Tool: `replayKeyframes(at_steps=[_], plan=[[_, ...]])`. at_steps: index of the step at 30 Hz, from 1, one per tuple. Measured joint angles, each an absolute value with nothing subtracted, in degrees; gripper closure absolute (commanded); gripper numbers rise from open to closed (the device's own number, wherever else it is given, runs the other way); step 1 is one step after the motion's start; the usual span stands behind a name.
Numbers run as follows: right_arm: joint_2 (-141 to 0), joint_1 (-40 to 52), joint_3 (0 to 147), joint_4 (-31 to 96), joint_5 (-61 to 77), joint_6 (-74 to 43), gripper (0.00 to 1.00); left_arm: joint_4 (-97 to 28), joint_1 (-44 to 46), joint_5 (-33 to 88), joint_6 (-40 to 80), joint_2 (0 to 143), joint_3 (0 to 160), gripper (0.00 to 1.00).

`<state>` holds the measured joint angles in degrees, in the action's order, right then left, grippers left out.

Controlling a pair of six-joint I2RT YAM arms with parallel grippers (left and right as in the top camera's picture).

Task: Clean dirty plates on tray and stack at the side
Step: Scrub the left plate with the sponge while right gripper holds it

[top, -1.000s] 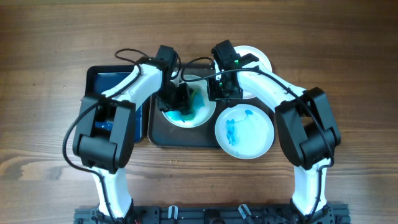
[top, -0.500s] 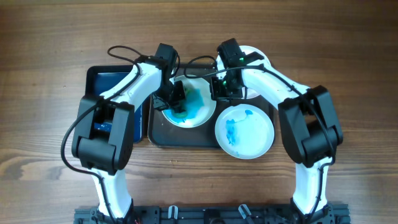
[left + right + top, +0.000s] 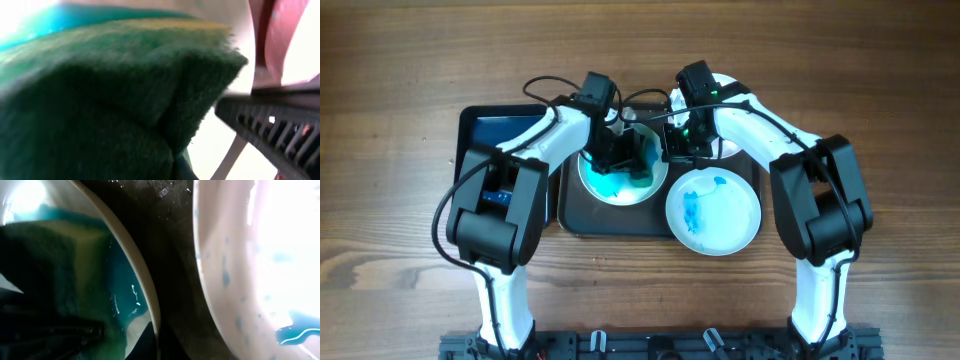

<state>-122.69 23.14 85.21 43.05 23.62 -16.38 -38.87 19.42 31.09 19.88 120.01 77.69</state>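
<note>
Three dirty plates show from overhead. One plate [image 3: 610, 185], smeared turquoise, lies on the dark grey tray [image 3: 610, 220]. My left gripper [image 3: 620, 152] is shut on a green sponge [image 3: 640, 160] pressed on that plate's face; the sponge [image 3: 100, 100] fills the left wrist view. My right gripper [image 3: 678, 145] is shut on the same plate's right rim [image 3: 145, 295], one finger inside, one outside. A second plate [image 3: 713, 212] with blue streaks sits at the tray's right end. The third plate [image 3: 735, 95] is mostly hidden behind the right arm.
A smaller black tray with a blue bottom [image 3: 500, 130] lies left of the grey tray, partly under the left arm. Bare wooden table [image 3: 400, 200] surrounds everything. Both arms cross over the trays from the near side.
My left gripper has slid the sponge rightward across the plate, toward the right gripper. The right gripper has kept its hold on the rim, shifting only slightly.
</note>
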Motion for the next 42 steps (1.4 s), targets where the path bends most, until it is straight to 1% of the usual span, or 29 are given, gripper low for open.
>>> replayKeyframes(at_steps=[3, 6, 8, 10, 13, 16, 18, 22, 29, 32, 35, 37, 40, 42], plan=[[-122.7, 23.2, 85.2, 42.8, 24.0, -16.4, 0.96, -38.7, 18.3, 26.3, 25.5, 119.3, 77.8, 0.96], [-122.8, 23.2, 85.2, 42.8, 24.1, -16.4, 0.96, -43.3, 15.6, 15.5, 31.0, 118.0, 78.8, 0.96], [-122.8, 23.2, 85.2, 42.8, 24.3, -16.4, 0.96, -46.2, 14.9, 10.5, 32.6, 117.5, 79.2, 0.96], [-122.8, 23.4, 85.2, 42.7, 24.6, -16.4, 0.96, -47.6, 15.1, 9.1, 32.2, 117.4, 79.5, 0.96], [-122.8, 23.4, 85.2, 42.9, 24.6, -16.4, 0.96, -48.6, 15.4, 12.5, 26.1, 117.5, 79.6, 0.96], [-122.8, 23.4, 85.1, 43.0, 24.6, -16.2, 0.95, -51.6, 17.5, 22.8, 17.2, 118.3, 79.0, 0.96], [-122.8, 23.4, 85.1, 43.0, 24.6, -16.1, 0.96, -52.3, 20.9, 29.7, 11.7, 119.3, 78.3, 0.96], [-122.8, 23.2, 85.1, 43.3, 24.6, -15.1, 0.96, -48.8, 25.3, 33.6, 8.6, 119.9, 77.7, 0.96], [-122.8, 22.8, 85.1, 42.6, 24.2, -14.7, 0.96, -44.1, 24.4, 29.2, 17.7, 119.3, 77.7, 0.96], [-122.8, 22.8, 85.1, 42.4, 24.3, -15.1, 0.95, -43.9, 21.9, 21.1, 24.5, 118.4, 78.3, 0.96], [-122.8, 22.8, 85.1, 42.4, 24.2, -15.1, 0.96, -46.9, 18.9, 10.7, 31.9, 117.6, 79.4, 0.96], [-122.8, 23.0, 85.1, 42.4, 24.6, -15.3, 0.96, -49.1, 17.5, 7.6, 35.1, 117.4, 79.6, 0.96], [-122.8, 23.8, 85.1, 42.4, 24.7, -15.4, 0.96, -51.1, 17.1, 6.7, 36.5, 117.4, 79.7, 0.96], [-122.8, 23.8, 85.1, 42.4, 24.7, -15.5, 0.96, -51.4, 16.9, 8.0, 34.4, 117.4, 79.7, 0.96]])
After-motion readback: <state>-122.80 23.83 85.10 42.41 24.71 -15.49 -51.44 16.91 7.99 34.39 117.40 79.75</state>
